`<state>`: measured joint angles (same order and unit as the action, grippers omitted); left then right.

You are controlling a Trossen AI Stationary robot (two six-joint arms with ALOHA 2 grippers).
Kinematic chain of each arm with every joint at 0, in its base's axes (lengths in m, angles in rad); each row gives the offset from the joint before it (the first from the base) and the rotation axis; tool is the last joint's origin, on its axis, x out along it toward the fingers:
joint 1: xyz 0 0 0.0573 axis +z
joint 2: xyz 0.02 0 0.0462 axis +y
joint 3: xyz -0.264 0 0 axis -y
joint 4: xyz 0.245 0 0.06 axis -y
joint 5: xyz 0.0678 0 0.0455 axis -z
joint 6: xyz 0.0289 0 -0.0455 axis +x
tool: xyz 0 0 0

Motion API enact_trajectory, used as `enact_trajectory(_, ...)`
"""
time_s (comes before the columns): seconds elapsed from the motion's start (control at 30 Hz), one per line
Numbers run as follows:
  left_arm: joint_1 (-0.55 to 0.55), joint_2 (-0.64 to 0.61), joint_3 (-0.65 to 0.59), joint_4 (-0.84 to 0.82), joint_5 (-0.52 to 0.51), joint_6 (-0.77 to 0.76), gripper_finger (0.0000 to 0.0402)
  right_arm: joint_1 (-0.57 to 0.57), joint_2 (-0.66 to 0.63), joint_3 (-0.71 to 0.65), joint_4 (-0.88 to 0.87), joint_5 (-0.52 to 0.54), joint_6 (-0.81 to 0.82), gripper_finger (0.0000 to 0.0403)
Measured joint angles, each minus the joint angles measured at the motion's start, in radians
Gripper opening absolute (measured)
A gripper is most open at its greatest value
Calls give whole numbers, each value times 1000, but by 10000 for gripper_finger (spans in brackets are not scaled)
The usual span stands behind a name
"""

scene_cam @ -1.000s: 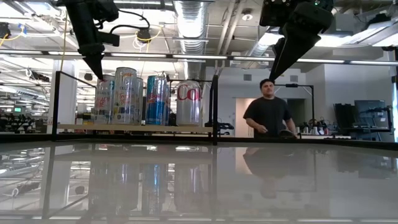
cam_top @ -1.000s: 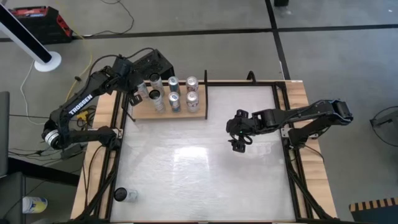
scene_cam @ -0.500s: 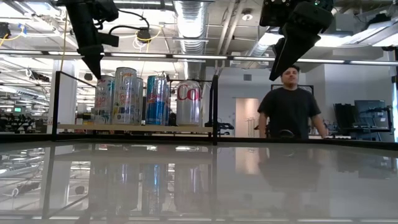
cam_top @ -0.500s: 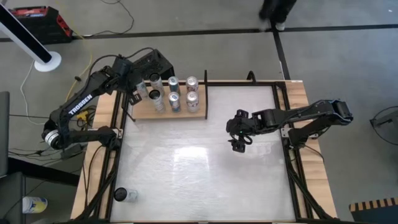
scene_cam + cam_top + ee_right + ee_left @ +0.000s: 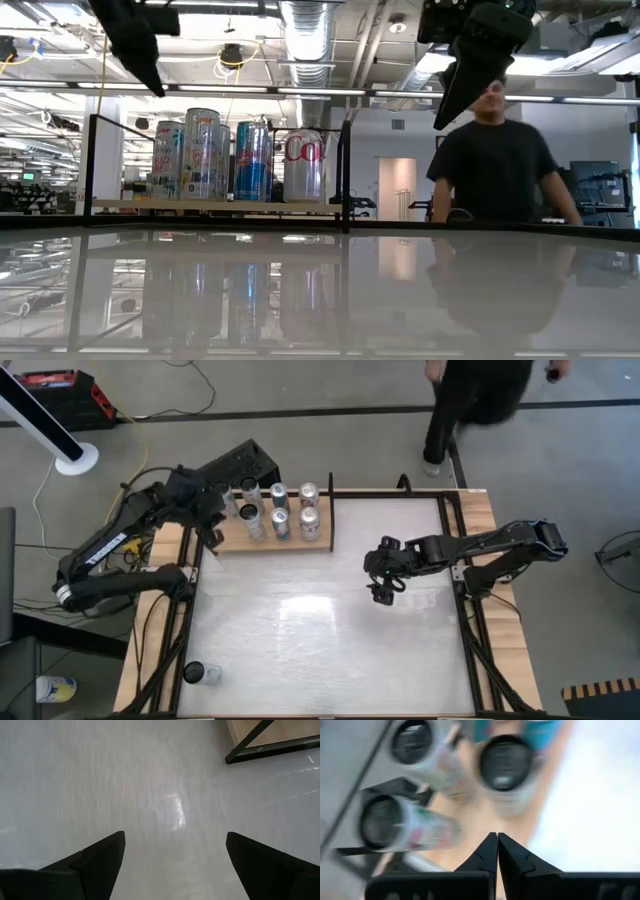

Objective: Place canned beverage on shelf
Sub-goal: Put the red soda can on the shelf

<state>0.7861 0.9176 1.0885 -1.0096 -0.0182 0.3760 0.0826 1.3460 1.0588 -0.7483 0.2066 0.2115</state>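
Hovering beside the shelf [image 5: 268, 538] of cans [image 5: 279, 510] — left gripper [image 5: 212, 536] clenched, empty; right gripper [image 5: 382, 591] spread wide.

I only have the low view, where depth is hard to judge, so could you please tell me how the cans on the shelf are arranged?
Observer: Seen from above, the cans stand in two rows on the shelf.
Operator: Thank you. Is the left gripper holding anything?
Observer: No. Its wrist camera shows the left gripper shut and empty, above the shelf's end on its own side.
Operator: And the right one?
Observer: The right gripper is open over the bare table, apart from the shelf.
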Motion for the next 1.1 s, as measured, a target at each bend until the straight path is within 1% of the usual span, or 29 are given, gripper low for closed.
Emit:
enact_trajectory(0.1,-82,-43,0,-45,73,-85,0,0,0,0,0,0,9,373)
enact_trajectory(0.2,-192,-76,0,-59,144,-189,0,0,0,0,0,1,45,373)
enact_trajectory(0.33,-384,-88,0,-17,163,-326,0,0,0,0,0,1,71,373)
enact_trajectory(0.37,-440,-86,0,-1,157,-359,0,0,0,0,-1,1,76,373)
enact_trajectory(0.57,-780,-22,0,90,48,-507,0,3,0,0,-2,2,87,373)
enact_trajectory(0.67,-927,16,0,93,10,-562,0,3,0,0,-2,2,87,373)
enact_trajectory(0.83,-1130,46,0,105,-8,-646,0,2,0,0,-1,2,87,373)
enact_trajectory(1.0,-1299,47,0,154,-34,-752,0,2,0,0,0,4,122,373)
enact_trajectory(1.1,-1397,47,0,154,-64,-821,0,3,0,0,0,4,132,373)
